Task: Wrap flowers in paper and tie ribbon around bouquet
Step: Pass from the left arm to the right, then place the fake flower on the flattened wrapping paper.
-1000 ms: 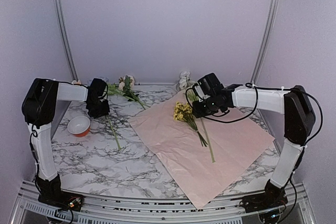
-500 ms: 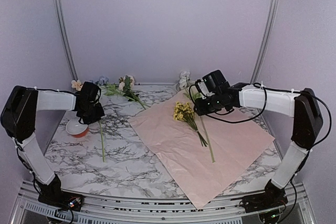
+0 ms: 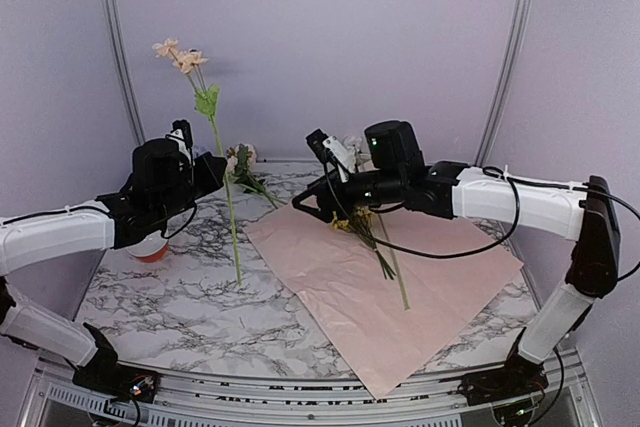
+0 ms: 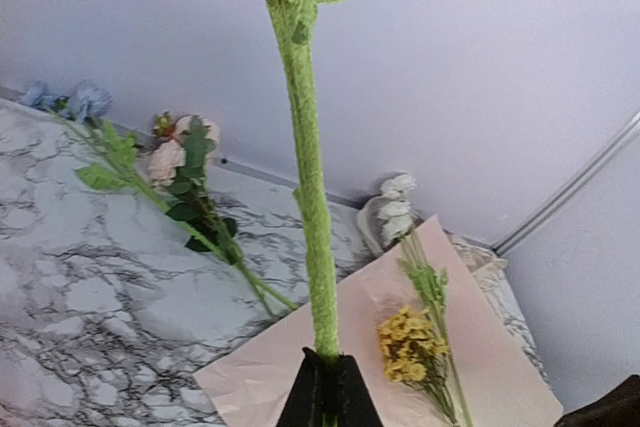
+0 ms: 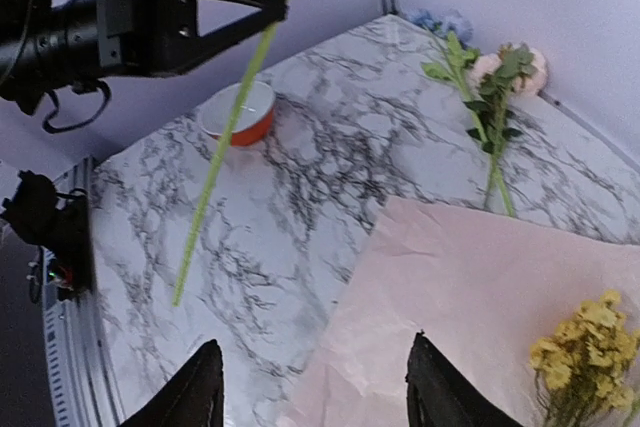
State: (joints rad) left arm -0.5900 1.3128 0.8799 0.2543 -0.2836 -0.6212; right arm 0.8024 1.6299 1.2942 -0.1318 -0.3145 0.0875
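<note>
The pink paper (image 3: 440,267) lies flat on the marble table with yellow flowers (image 3: 350,217) on its far part. My left gripper (image 3: 215,175) is shut on the green stem (image 4: 305,197) of a peach flower (image 3: 180,55) and holds it upright above the table, left of the paper. My right gripper (image 3: 310,175) hovers open over the paper's far left edge (image 5: 480,277), with nothing between its fingers (image 5: 195,392). It faces the left gripper (image 5: 200,12) and the hanging stem (image 5: 215,177). The ribbon and a wrapped bouquet are out of view.
More flowers lie along the back wall: a pink and blue bunch (image 4: 175,157) and a white sprig (image 4: 395,209). An orange bowl (image 5: 240,112) sits at the table's left, under my left arm. Metal posts (image 3: 118,67) frame the back corners.
My left gripper shut on the peach flower, lifted it off the table and swung it upright toward the middle. My right gripper moved left, off the yellow flowers, and opened wider.
</note>
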